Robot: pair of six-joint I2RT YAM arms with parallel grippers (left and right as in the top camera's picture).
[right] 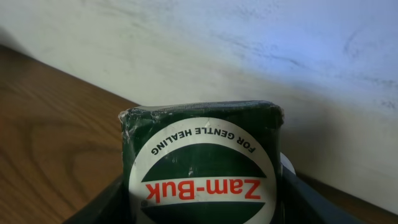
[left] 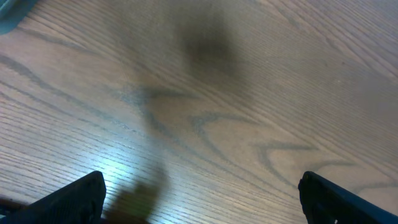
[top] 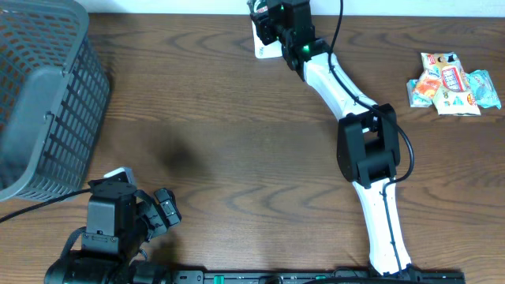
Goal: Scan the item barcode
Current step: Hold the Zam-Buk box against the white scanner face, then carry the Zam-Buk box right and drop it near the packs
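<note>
1. At the far edge of the table (top: 237, 118), beside the wall (right: 249, 50), the Zam-Buk box (right: 202, 168) is pinched by the right gripper (top: 281, 31).
2. The left gripper (left: 202, 199) is held spread and empty over bare wood.
3. Presentation is judged underway; the barcode, not seen, must next be turned toward a scanner.

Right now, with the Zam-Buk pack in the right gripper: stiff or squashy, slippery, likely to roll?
Probably stiff: the Zam-Buk pack shows straight edges in the grip. Possibly slippery: its green surface looks glossy, with film-like wrinkles at a corner. Unlikely to roll once set down; the visible sides look flat.
</note>
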